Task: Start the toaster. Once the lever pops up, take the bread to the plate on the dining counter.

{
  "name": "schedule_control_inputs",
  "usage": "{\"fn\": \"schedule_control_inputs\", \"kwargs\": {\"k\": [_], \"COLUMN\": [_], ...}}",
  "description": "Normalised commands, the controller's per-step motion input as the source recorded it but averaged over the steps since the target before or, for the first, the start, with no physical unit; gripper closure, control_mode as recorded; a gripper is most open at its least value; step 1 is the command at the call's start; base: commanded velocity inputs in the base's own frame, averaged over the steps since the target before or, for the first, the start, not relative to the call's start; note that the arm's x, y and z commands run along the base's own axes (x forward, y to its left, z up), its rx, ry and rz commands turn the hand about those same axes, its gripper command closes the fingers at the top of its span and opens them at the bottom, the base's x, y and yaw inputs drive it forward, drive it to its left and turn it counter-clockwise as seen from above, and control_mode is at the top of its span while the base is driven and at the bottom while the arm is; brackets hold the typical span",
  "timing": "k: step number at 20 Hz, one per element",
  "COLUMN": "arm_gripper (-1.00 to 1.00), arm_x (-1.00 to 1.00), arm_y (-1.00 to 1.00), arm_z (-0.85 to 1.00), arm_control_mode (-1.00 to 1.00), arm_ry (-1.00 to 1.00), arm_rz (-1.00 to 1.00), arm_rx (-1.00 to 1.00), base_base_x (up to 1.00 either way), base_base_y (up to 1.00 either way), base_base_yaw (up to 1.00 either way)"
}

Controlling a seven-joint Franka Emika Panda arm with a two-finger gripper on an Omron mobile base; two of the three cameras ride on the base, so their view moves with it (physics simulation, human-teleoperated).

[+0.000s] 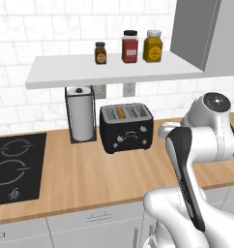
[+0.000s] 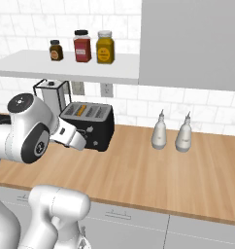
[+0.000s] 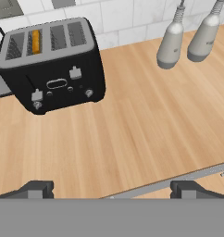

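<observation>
While the jaws gape wide and empty, the toaster (image 3: 52, 65) sits on a wooden counter (image 3: 146, 125) below white tiles.

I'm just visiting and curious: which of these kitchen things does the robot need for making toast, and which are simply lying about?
Needed: toaster; bread in its slot; open gripper.
Lying about: paper towel roll; three jars; two grey bottles; hob.

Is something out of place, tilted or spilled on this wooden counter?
Nothing stands out. The boxy black toaster stands upright with the golden bread slice in a slot; both grey bottles stand upright, and nothing is spilled.
</observation>
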Motion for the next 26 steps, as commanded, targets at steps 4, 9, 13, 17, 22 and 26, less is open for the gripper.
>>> {"fn": "schedule_control_inputs", "kwargs": {"k": [4,9,13,17,22,26], "arm_gripper": [-1.00,-1.00,-1.00,-1.00,-1.00,-1.00], "arm_x": [0.00,0.00,0.00,0.00,0.00,0.00], "arm_y": [0.00,0.00,0.00,0.00,0.00,0.00], "arm_z": [0.00,0.00,0.00,0.00,0.00,0.00], "arm_control_mode": [-1.00,-1.00,-1.00,-1.00,-1.00,-1.00], "arm_ry": [0.00,0.00,0.00,0.00,0.00,0.00], "arm_rz": [0.00,0.00,0.00,0.00,0.00,0.00], "arm_rx": [0.00,0.00,0.00,0.00,0.00,0.00], "base_base_x": [0.00,0.00,0.00,0.00,0.00,0.00], "base_base_y": [0.00,0.00,0.00,0.00,0.00,0.00], "base_base_yaw": [0.00,0.00,0.00,0.00,0.00,0.00]}}
